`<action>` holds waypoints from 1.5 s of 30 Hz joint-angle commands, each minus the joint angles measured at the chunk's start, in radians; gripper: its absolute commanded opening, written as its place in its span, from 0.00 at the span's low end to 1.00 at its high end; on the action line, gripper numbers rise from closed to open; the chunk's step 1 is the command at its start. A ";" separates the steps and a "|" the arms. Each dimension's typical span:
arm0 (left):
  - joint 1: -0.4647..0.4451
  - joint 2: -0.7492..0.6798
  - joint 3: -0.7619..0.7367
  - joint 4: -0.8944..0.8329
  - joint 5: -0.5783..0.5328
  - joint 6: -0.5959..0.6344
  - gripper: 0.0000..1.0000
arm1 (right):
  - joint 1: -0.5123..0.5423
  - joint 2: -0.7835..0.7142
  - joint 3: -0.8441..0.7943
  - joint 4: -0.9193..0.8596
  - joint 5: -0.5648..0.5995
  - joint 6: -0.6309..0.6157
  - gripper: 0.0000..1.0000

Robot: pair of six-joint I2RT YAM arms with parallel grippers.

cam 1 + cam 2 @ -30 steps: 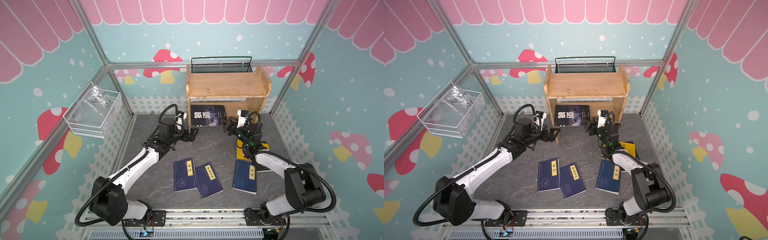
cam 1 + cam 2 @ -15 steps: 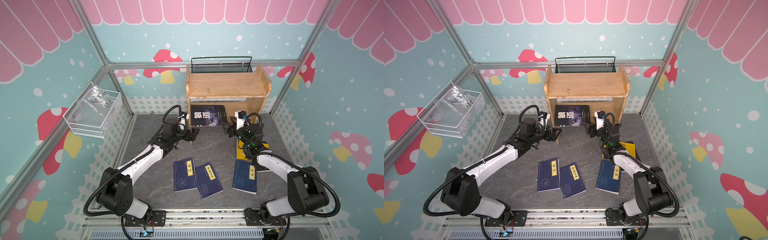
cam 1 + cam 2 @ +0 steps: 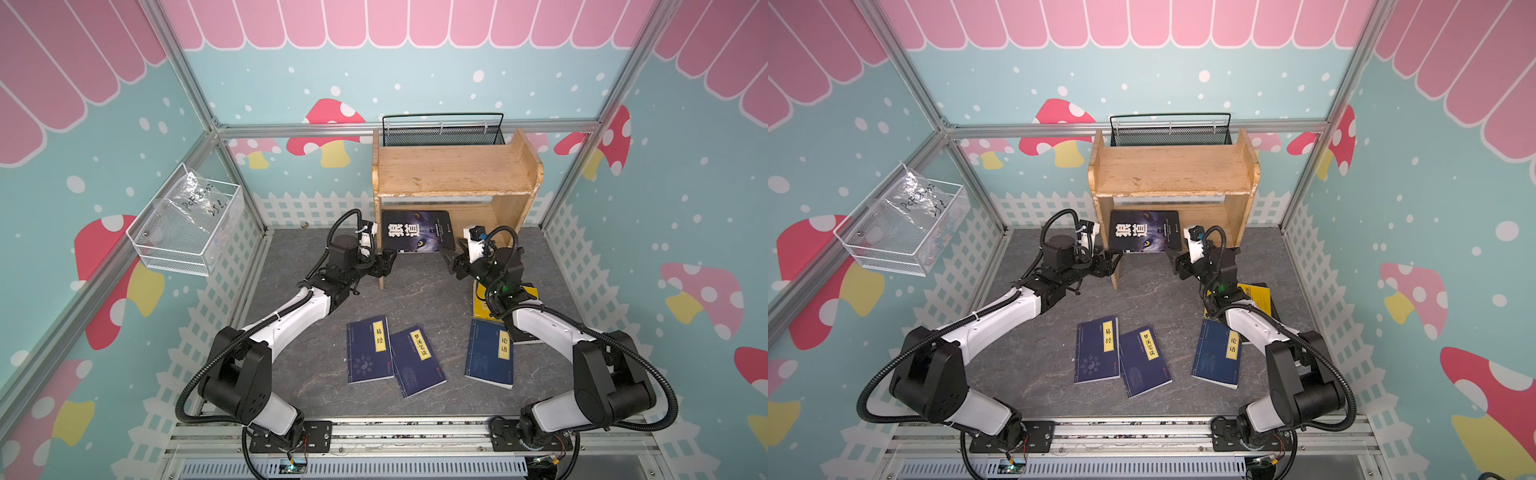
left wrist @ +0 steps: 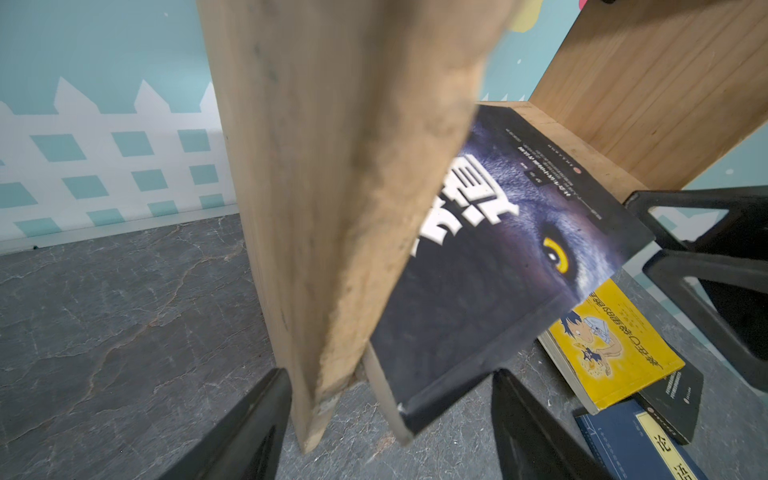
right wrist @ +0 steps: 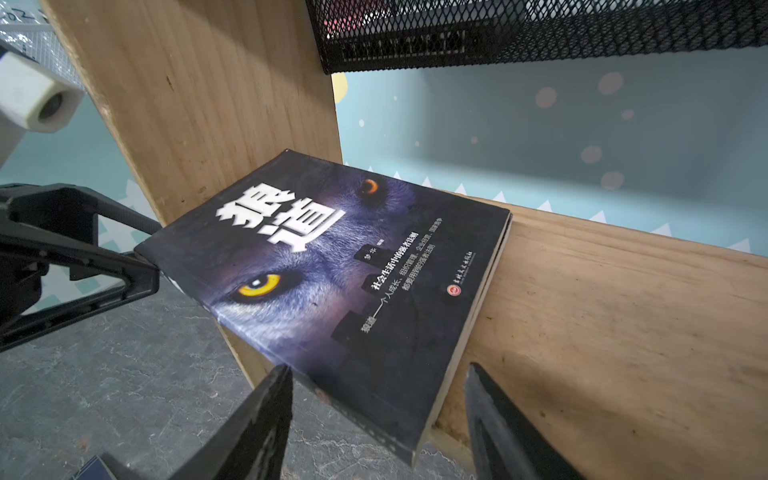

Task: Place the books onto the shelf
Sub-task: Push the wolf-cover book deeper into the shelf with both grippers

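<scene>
The light-wood shelf (image 3: 453, 174) stands at the back. A dark purple wolf-eye book (image 3: 415, 230) lies flat on its lower board and juts over the front edge. My left gripper (image 3: 388, 264) is open at the shelf's left leg. In the left wrist view its jaws (image 4: 390, 374) straddle the side panel (image 4: 332, 166) and the book's near corner. My right gripper (image 3: 449, 255) is open, and its jaws (image 5: 379, 368) flank the book's (image 5: 332, 270) other front corner. Three navy books (image 3: 370, 351) (image 3: 417, 363) (image 3: 490, 359) lie on the floor.
A yellow book (image 3: 482, 307) on a black one (image 4: 669, 399) lies under my right arm. A black mesh basket (image 3: 442, 131) sits behind the shelf's top. A white wire basket (image 3: 187, 228) hangs on the left wall. White fence panels edge the grey floor.
Both grippers' jaws have narrowed, the left more than the right. The left gripper has edged closer to the shelf's leg. The wolf-eye book has not moved.
</scene>
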 commanded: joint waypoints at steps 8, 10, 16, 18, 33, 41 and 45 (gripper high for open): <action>0.007 0.007 0.007 0.064 -0.057 -0.041 0.70 | 0.002 0.032 0.022 -0.008 0.031 -0.061 0.60; 0.008 0.014 0.014 0.062 -0.070 -0.046 0.68 | 0.003 0.040 0.025 0.001 0.033 -0.057 0.59; 0.008 0.021 0.016 0.072 -0.066 -0.056 0.64 | 0.002 0.065 0.041 0.012 0.053 -0.061 0.56; 0.008 0.021 0.018 0.071 -0.070 -0.059 0.64 | 0.003 0.065 0.044 0.014 0.056 -0.062 0.55; 0.007 0.041 0.030 0.067 -0.111 -0.051 0.59 | 0.008 0.089 0.073 0.013 0.022 -0.045 0.51; 0.008 0.031 0.019 0.075 -0.110 -0.056 0.59 | 0.011 0.100 0.084 0.006 0.026 -0.045 0.49; 0.008 0.015 0.010 0.070 -0.110 -0.056 0.59 | 0.013 0.091 0.082 0.002 0.021 -0.044 0.52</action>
